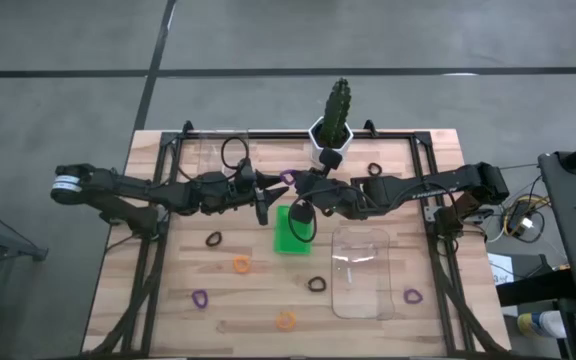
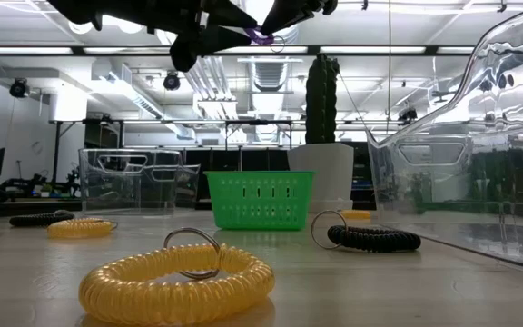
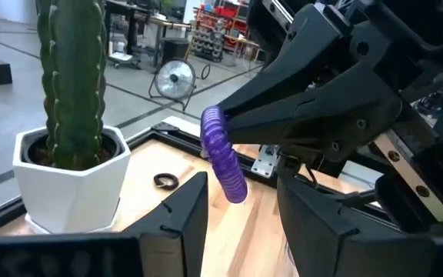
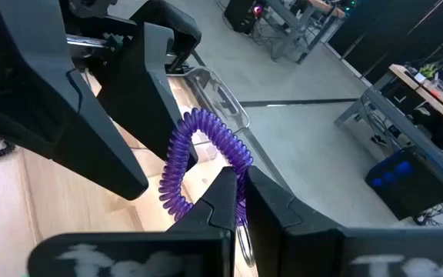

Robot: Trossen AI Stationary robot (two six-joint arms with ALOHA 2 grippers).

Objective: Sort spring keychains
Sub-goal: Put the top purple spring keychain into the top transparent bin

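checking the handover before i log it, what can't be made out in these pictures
- Left end effector: open around the purple keychain, but contact is unclear in the right wrist view.
- Keychain's metal ring: cut off by the right end effector there.
- Green basket: its mesh wall hides the inside in the low view; the arms partly cover it from above.

One purple coiled spring keychain [image 4: 206, 165] hangs pinched up in the air; orange [image 1: 241, 264], black [image 1: 214, 239] and purple [image 1: 200, 298] coils lie scattered across the wooden table
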